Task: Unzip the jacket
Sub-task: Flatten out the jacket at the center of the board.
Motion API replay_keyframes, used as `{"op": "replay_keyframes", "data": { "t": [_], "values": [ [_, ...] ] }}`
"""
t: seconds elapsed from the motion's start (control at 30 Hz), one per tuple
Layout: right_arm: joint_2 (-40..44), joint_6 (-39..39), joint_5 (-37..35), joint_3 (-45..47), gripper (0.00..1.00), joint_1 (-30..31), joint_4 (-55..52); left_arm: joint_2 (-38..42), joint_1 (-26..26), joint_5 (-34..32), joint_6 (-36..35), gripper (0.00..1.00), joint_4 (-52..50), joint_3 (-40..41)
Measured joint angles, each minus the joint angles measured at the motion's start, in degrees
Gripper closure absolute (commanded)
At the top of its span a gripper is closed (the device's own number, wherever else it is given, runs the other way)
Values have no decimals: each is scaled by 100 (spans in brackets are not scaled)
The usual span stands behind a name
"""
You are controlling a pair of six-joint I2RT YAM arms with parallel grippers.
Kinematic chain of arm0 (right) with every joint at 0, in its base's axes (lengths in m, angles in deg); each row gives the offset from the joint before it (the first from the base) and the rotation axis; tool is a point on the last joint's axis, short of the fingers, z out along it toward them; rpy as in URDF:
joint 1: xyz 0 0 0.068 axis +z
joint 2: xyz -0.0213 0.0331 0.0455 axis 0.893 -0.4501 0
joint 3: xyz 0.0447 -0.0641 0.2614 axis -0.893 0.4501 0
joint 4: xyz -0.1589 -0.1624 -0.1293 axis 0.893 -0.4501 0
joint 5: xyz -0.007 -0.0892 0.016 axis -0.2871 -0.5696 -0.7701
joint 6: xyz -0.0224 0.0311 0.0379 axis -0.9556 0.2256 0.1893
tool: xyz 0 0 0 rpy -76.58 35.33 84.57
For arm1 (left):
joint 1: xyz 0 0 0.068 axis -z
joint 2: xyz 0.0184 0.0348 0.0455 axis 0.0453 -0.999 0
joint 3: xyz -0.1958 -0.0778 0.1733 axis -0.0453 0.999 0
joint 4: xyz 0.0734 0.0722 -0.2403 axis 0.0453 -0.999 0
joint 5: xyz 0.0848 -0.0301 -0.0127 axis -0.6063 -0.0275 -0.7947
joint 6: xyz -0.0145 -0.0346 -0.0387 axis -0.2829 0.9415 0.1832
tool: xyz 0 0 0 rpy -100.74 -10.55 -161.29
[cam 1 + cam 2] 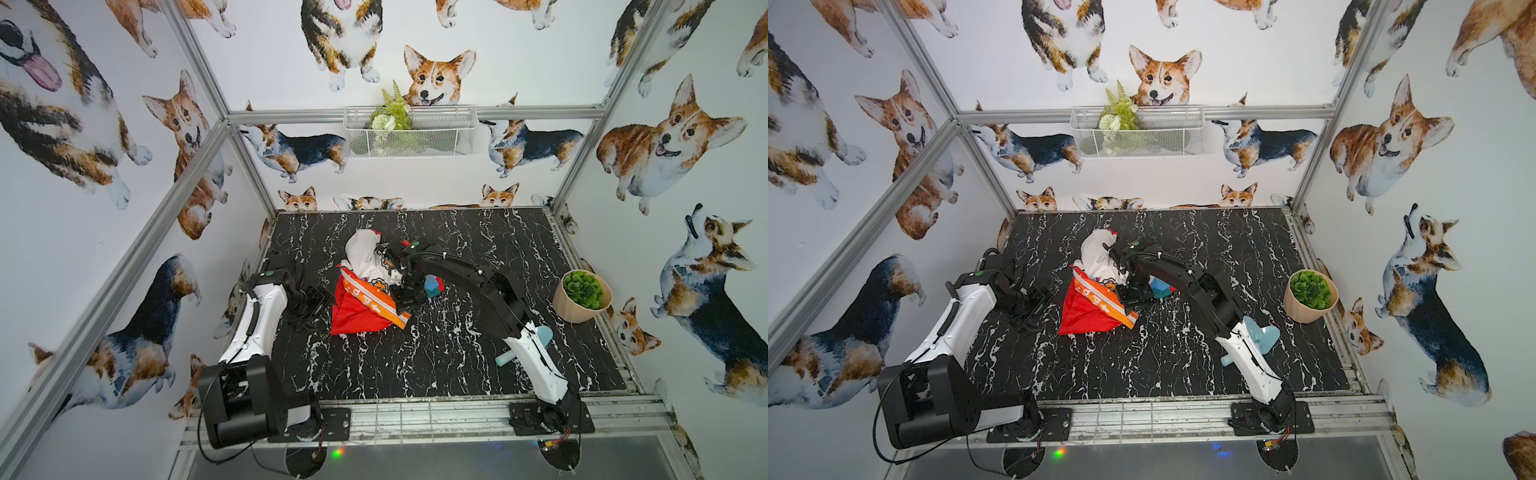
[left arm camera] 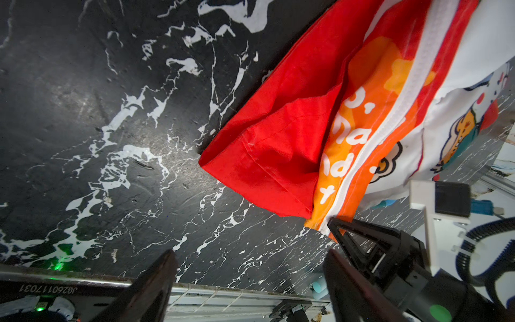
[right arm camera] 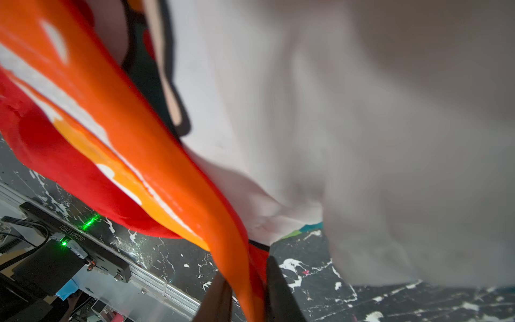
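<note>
a robotics lab test cell, dressed up to look homely. silver aluminium extrusion bars (image 1: 540,113) frame a black bench with white marble veining (image 1: 436,365). two white-and-black robot arms, left (image 1: 253,316) and right (image 1: 532,353), are bolted on black plates to a slotted metal rail (image 1: 415,417) at its front edge. the walls carry printed corgi wallpaper (image 1: 436,79). a white wire basket of greenery (image 1: 440,139) and a beige ribbed pot holding a green plant (image 1: 575,309) serve as decoration.

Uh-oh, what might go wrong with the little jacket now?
The right gripper pinches only the orange edge of the jacket, and the left gripper is open, holding nothing, so a pull might drag the whole jacket along. The jacket is bunched up, so its white zipper might snag on folds.
</note>
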Motion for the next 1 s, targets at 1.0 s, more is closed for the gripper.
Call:
{"op": "replay_keyframes", "data": {
  "t": [1.0],
  "values": [
    [2761,1690,-476,942,100,-2597,-83,-743,916,157,11,17,560,-83]
  ]
}}
